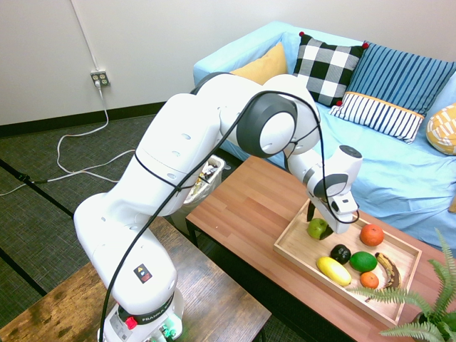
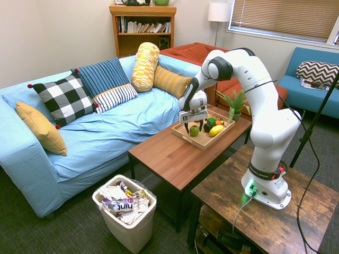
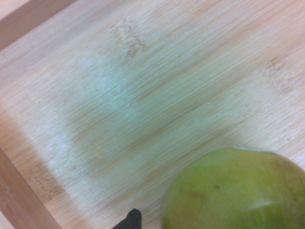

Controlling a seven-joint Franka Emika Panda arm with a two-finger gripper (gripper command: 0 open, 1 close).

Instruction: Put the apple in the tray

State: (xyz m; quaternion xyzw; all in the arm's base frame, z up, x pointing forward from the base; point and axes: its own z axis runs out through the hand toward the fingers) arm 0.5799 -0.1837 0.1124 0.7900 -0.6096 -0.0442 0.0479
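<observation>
I see the bench [image 1: 242, 206] in front of the blue sofa [image 1: 399, 164], carrying the tray [image 1: 299, 253] at its end nearest the plant. My claw [image 1: 318, 217] hangs over the tray's corner; its dark fingers stand to either side of the apple [image 1: 317, 229], but they are open and do not pinch it. The apple sits in that tray corner, apart from the orange [image 1: 371, 234].
</observation>
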